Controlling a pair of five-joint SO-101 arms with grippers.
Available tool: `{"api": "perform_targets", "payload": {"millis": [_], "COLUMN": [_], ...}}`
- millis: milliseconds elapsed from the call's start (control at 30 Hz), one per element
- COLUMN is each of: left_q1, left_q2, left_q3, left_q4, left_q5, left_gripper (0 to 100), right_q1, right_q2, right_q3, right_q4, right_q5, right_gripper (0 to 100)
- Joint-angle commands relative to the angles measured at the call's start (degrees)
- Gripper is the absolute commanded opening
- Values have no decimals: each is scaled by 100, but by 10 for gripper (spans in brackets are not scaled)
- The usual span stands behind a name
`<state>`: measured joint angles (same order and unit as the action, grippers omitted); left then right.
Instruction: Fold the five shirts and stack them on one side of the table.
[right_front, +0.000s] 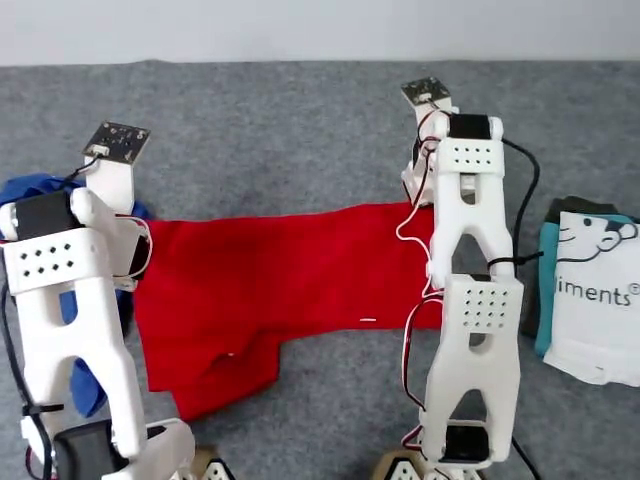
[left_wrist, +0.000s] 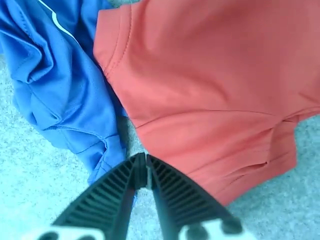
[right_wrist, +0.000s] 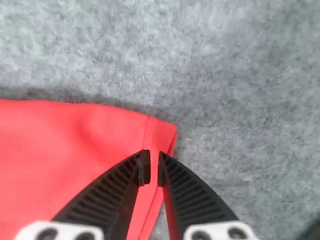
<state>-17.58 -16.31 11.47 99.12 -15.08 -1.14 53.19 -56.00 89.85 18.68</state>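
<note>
A red shirt (right_front: 290, 270) lies spread across the middle of the grey table, one sleeve toward the front. In the left wrist view my left gripper (left_wrist: 145, 166) is shut with nothing in it, its tips over the narrow gap between the red shirt (left_wrist: 210, 90) and a crumpled blue shirt (left_wrist: 60, 85). That blue shirt (right_front: 30, 188) lies at the table's left edge, mostly under the left arm. My right gripper (right_wrist: 150, 167) is shut just above the hemmed corner of the red shirt (right_wrist: 65, 155), which lies flat there, not visibly pinched.
At the right edge sits a folded stack: a white printed shirt (right_front: 600, 300) on top of a teal one (right_front: 548, 290) and a dark one. Bare grey carpet (right_front: 280, 140) stretches behind the red shirt and in front of it.
</note>
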Motion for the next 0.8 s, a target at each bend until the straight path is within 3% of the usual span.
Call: {"api": "perform_targets", "payload": {"millis": [0, 500, 767], "left_q1": [-35, -35, -35], "left_q2": [-202, -202, -202], "left_q3": [-13, -13, -13], "left_q4": [123, 123, 123], "left_q5": [9, 9, 9], "left_gripper": [5, 5, 5], "right_q1": [22, 163, 154], "right_q2": [-22, 356, 479], "right_q3": [-255, -281, -677], "right_q4": [-13, 233, 286], "right_q5": [0, -18, -9], "right_gripper": [41, 100, 22]}}
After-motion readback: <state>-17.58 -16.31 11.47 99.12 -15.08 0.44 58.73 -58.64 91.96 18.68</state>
